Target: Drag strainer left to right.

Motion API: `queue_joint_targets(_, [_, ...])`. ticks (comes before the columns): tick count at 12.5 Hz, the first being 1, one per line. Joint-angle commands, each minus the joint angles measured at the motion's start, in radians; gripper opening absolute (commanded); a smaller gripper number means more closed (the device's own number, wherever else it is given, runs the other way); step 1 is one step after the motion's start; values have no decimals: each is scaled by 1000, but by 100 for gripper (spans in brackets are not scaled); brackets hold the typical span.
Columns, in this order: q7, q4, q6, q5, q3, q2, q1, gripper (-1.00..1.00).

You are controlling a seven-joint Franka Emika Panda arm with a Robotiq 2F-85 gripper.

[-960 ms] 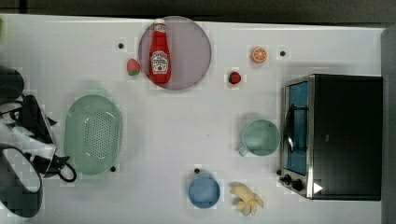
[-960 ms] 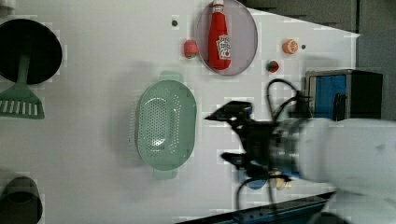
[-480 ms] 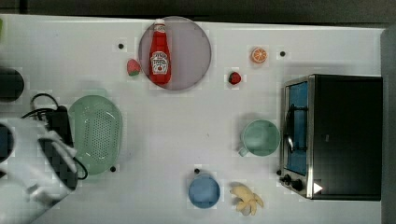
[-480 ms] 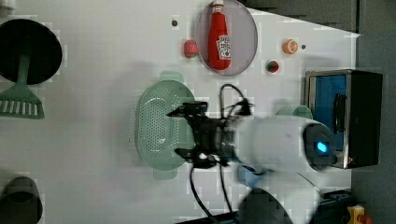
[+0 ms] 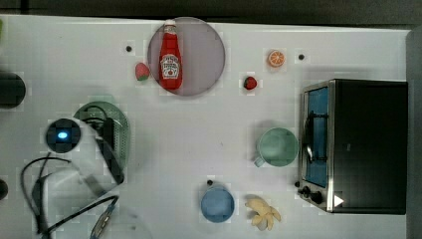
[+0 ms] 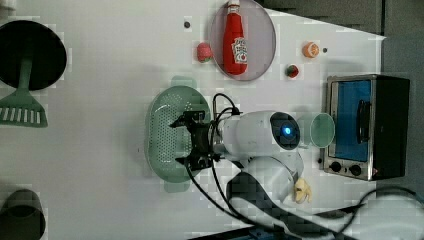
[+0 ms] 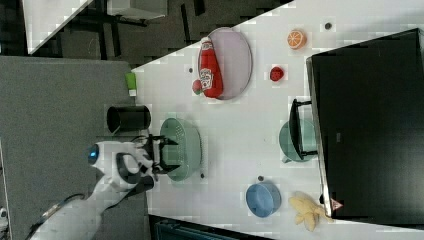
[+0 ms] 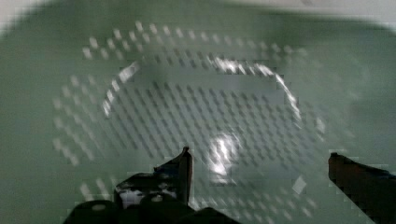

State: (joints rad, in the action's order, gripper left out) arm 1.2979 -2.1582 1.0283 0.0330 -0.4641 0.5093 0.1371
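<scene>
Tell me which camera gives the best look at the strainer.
The left view: the strainer lies almost whole, with the open gripper over its bowl. In the top view the arm covers most of it; the right view hides part; the wrist view shows just its holed bowl.

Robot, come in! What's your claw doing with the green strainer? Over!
Gripper open, over the strainer bowl, nothing held. Strainer flat on the table. Green mug sits toward the top view's right.
</scene>
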Motion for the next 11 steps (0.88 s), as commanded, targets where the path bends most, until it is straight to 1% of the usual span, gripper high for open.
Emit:
queue_joint_targets(1, [43, 47, 76, -23, 67, 41, 82, 100])
queue_joint_targets(3, [43, 48, 95, -23, 135, 67, 143, 100])
queue_joint_targets(5, [43, 44, 93, -23, 190, 69, 176, 100])
queue_joint_targets(8, [35, 36, 87, -23, 227, 65, 177, 100])
queue_joint_targets(11, [29, 12, 81, -23, 251, 44, 165, 100])
